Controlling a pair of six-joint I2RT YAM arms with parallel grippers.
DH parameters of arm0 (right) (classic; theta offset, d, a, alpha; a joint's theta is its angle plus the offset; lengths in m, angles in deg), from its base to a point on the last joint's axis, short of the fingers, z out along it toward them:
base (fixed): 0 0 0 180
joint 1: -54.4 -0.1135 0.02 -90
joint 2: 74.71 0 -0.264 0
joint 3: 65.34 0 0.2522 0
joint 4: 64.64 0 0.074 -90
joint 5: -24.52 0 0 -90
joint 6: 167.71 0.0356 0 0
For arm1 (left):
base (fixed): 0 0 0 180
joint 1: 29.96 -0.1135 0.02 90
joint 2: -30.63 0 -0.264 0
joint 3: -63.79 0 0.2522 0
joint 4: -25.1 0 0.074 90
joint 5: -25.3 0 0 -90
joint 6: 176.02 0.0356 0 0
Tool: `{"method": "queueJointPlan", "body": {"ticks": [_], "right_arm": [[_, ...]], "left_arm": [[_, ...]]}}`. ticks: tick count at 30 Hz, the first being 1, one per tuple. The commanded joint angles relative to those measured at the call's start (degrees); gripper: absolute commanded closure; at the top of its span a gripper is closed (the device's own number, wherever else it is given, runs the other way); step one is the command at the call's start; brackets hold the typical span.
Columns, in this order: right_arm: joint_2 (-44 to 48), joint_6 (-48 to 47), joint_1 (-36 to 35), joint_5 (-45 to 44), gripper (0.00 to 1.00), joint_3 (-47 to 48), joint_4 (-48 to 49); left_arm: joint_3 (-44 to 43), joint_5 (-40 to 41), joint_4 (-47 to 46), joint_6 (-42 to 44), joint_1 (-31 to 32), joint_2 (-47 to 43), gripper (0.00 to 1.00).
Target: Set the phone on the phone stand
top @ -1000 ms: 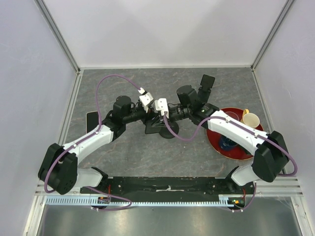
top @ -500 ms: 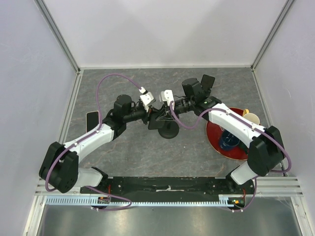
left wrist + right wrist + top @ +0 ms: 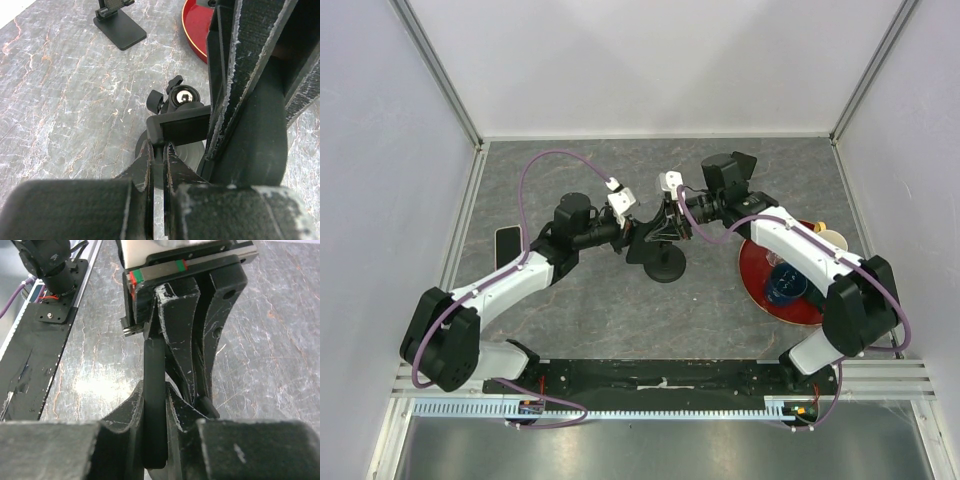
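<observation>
Right pincer [image 3: 155, 407] is clamped on the phone [image 3: 154, 365] stand's dark plate, seen edge-on and held above the worktop [image 3: 600, 315] near its middle. Left pincer [image 3: 159, 155] faces it, pressed together on a thin tab of the phone stand [image 3: 665, 265], near the ball joint [image 3: 182, 97]. Whether the phone sits in the cradle, I cannot tell. To the right lies a red plate [image 3: 752, 288] with a blue cup [image 3: 783, 287]; a second stand [image 3: 120, 32] stands farther back.
</observation>
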Motion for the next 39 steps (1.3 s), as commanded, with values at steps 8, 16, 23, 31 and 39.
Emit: {"method": "queueJointPlan", "body": {"ticks": [8, 16, 23, 31, 39], "right_arm": [[13.33, 21.66, -2.44, -38.89, 1.00, -10.98, 12.71], [18.34, 32.90, -13.78, -70.12, 1.00, -14.51, 9.38], [18.26, 46.09, -18.27, -95.37, 1.00, -13.37, 2.79], [10.27, 51.38, -27.23, -116.70, 1.00, -4.50, -9.51], [8.06, 50.85, -28.21, -112.09, 1.00, -3.79, -7.33]], "left_arm": [[1.59, 25.45, -2.29, -10.40, 2.30, -1.91, 0.98], [4.06, 45.26, -1.76, -12.86, 2.75, -7.36, 0.98], [4.50, 53.01, -0.18, -12.07, 3.18, -9.30, 0.98], [4.33, 61.09, 2.71, -11.02, 4.76, -11.49, 0.98], [1.25, 63.38, 13.96, -13.82, 9.07, -16.14, 0.98]]}}
